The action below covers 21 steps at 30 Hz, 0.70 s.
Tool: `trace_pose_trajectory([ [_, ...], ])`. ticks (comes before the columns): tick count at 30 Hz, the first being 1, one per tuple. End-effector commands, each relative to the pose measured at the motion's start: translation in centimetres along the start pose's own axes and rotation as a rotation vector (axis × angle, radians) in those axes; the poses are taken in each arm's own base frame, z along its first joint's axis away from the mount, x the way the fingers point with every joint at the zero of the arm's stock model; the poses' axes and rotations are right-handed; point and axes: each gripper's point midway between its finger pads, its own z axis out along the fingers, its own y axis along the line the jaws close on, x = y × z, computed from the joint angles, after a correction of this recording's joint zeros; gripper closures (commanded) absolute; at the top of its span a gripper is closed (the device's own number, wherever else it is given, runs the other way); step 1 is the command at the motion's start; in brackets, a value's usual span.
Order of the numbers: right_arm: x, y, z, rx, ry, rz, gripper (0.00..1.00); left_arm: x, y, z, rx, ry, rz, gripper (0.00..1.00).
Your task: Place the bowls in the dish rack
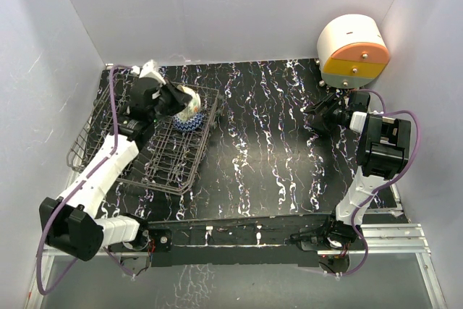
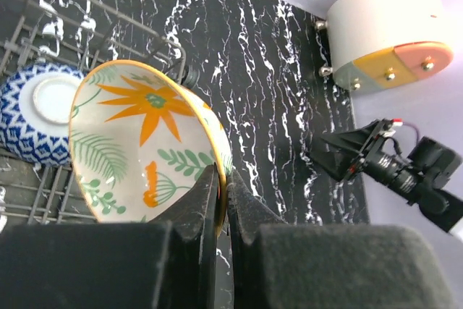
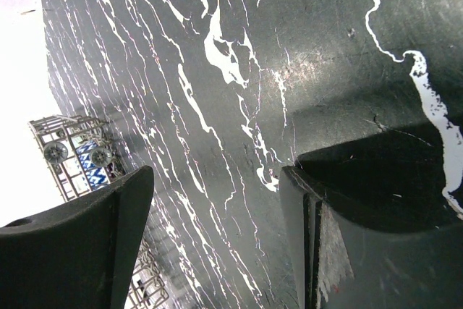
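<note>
— Left wrist view: shows what in the left gripper (image 2: pixel 222 179)?
— Shows the jaws closed to a narrow slit on the rim of the yellow leaf-design bowl (image 2: pixel 145 142), pinching its wall inside and out. Presents the bowl tilted on edge, probably so as to slip it between tines.
— Located where?
— Over the far right part of the dish rack (image 1: pixel 168 164), just beside the blue-white patterned bowl (image 2: pixel 36 113), itself already lying in the rack with its foot turned toward the lens. Cannot tell whether the two bowls touch.
— Right wrist view: shows the right gripper (image 3: pixel 217 208) how?
— Wide open, holding nothing. Sits well apart at the far right of the black marbled table (image 1: pixel 275 150), near the white, yellow and orange drum (image 1: pixel 353 52), presumably parked there to leave the rack side free.
</note>
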Motion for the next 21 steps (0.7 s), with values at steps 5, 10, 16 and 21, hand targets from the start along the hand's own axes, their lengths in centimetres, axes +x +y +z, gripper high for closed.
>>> trace_pose_trajectory([
  [5,-0.5,1.3,-0.9,-0.023,-0.023,-0.025,0.27,-0.3,1.7,-0.4,0.249,-0.099,-0.41,1.0],
  [10,-0.5,1.2,-0.9,-0.019,-0.025,-0.027,0.27,0.0,3.8,0.1,0.229,-0.123,-0.472,1.0],
  [16,-0.4,0.9,-0.7,-0.015,-0.022,-0.023,0.27,1.2,6.8,1.5,0.231,-0.134,-0.61,1.0],
  [21,-0.7,0.8,-0.5,-0.007,-0.02,-0.029,0.27,3.2,9.2,2.2,0.198,-0.12,-0.688,1.0],
])
